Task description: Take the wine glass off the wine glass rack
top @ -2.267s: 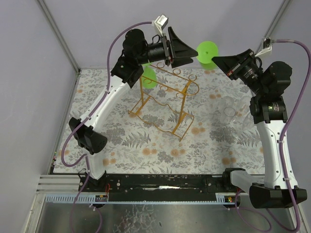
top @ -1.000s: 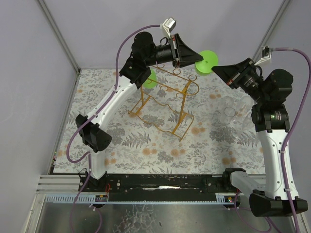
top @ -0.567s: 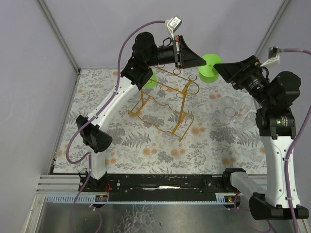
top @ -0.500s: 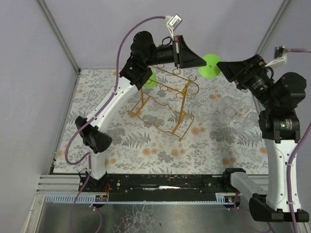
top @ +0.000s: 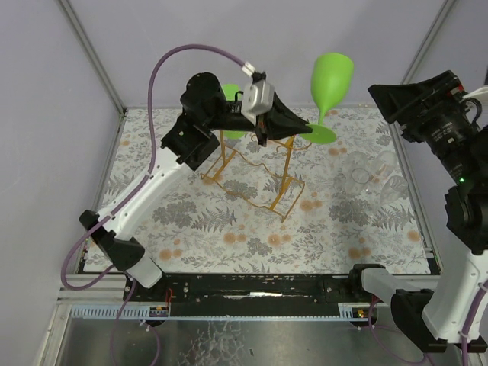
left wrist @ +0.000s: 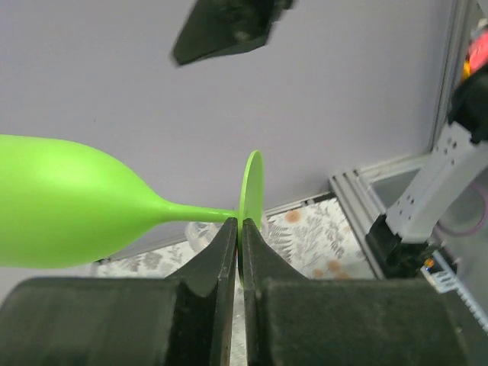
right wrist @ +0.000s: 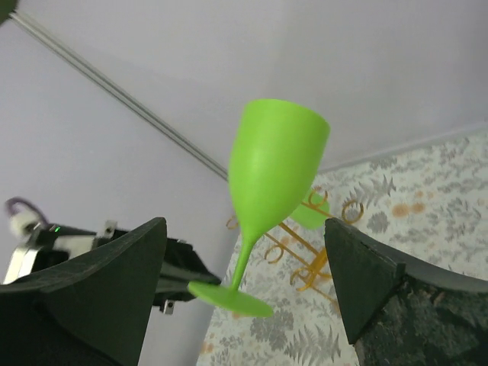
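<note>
- The wine glass rack point(top: 255, 169) is standing on the floral table point(top: 229, 229).
- The left gripper point(left wrist: 238, 229) is pinching the foot of the green wine glass point(top: 332, 75), which is in the air, off the rack, at the rack's two o'clock.
- The right gripper point(top: 380, 93) is hanging with its fingers spread wide, holding nothing.

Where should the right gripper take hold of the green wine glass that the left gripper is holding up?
Grip the wine glass by its stem, coming from the right, opposite the left gripper. That gripper pinches only the rim of the foot, so the thin stem is bare, and the glass is tipped on its side, bowl toward the back wall.
</note>
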